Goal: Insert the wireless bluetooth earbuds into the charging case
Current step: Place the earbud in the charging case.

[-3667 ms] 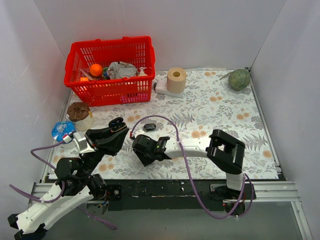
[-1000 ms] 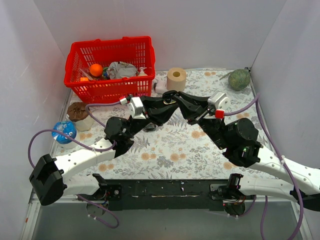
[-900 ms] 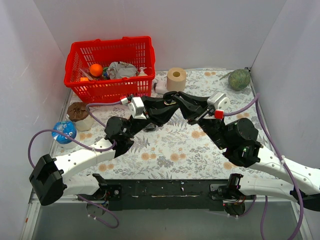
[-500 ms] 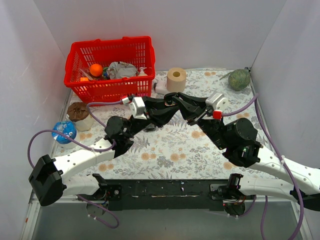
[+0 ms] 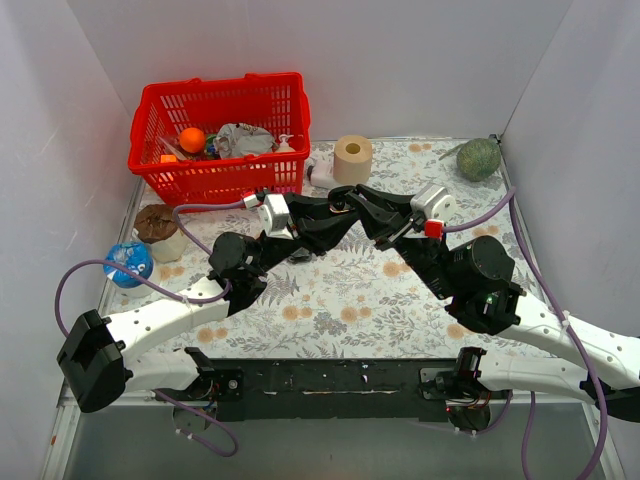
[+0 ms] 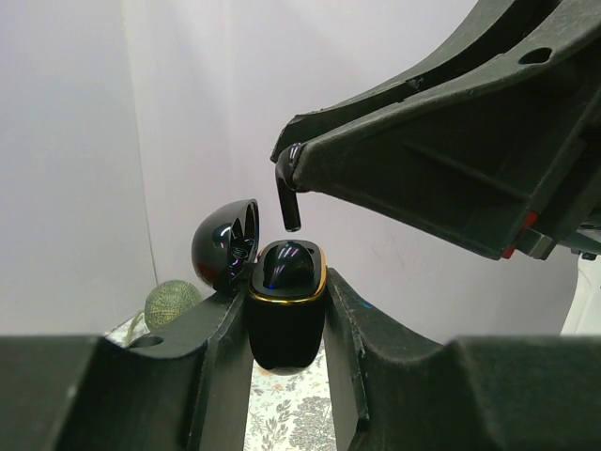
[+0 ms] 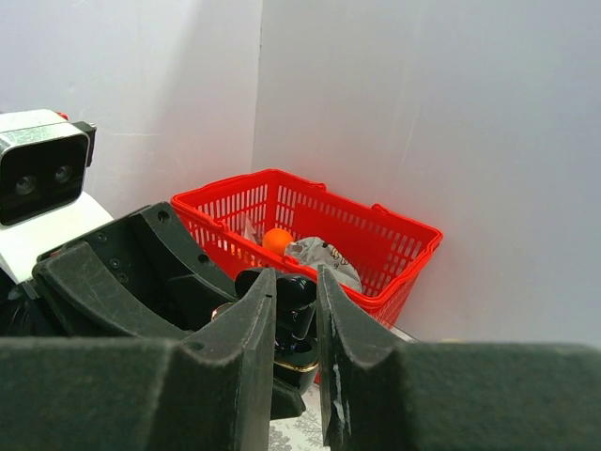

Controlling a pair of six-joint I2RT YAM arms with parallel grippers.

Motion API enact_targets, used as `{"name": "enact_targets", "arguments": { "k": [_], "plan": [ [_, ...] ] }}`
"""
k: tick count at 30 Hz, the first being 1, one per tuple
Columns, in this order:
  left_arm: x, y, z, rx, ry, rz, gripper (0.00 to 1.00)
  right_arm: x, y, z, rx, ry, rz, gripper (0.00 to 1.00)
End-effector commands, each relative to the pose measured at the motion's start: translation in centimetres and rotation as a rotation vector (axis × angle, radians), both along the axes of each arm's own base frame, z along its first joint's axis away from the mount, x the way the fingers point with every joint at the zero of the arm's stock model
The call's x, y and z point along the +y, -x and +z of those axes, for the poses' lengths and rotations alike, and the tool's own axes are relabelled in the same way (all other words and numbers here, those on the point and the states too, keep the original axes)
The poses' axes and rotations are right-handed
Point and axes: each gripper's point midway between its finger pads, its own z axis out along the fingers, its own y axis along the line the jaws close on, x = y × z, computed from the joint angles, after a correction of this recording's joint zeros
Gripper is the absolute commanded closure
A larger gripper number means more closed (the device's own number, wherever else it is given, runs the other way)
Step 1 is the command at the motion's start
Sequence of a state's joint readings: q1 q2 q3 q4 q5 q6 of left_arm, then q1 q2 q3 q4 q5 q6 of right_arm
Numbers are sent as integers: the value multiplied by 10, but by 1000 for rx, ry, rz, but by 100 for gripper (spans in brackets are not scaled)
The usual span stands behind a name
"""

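Note:
My left gripper (image 6: 286, 293) is shut on the black charging case (image 6: 286, 324), which has a gold rim. The case stands upright between the fingers with its lid (image 6: 225, 246) swung open to the left. My right gripper (image 7: 296, 282) is shut on a black earbud (image 7: 299, 299). In the left wrist view that earbud (image 6: 287, 197) hangs stem down just above the case's open top, not touching it. In the right wrist view the case (image 7: 305, 362) sits right below it. In the top view both grippers meet in mid-air, the left (image 5: 333, 212) against the right (image 5: 352, 200). Other earbuds are not visible.
A red basket (image 5: 220, 135) with several items stands at the back left. A tape roll (image 5: 352, 158) sits behind the grippers and a green melon (image 5: 478, 158) at the back right. A brown-lidded jar (image 5: 158, 225) and a blue bundle (image 5: 125, 262) are at the left edge.
Since the earliest frame both arms have risen from the near edge and met over the mat's middle. In the last second the right gripper has edged slightly left toward the case.

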State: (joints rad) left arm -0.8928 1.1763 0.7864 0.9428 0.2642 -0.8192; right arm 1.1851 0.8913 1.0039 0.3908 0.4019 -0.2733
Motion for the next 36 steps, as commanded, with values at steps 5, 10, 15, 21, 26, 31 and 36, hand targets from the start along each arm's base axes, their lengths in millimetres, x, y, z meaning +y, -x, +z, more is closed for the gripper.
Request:
{"name": "enact_targets", "arguments": {
  "k": [5,10,15,21,26,31,36],
  "plan": [
    [14,12,33,-56,62,-6,100,-5,-4,-1,-6,2,-38,99],
    [15,12,34,-58,64,-6,100,-4,-4,-4,-2,8,-37,99],
    [15,12,34,-58,66,-5,100,-1,-3,-5,-2,11,-26,99],
    [13,11,32,-54,63,-6,100,3,-3,-6,2,16,-13,99],
    [14,12,33,-58,66,-4,100,4,-4,-9,13,21,-13,99],
    [16,12,34,-60,68,1,100,1,-5,-13,22,23,-25,99],
    [15,12,32,-58,65,1,100,1,-7,-15,49,23,-35,88]
  ]
}}
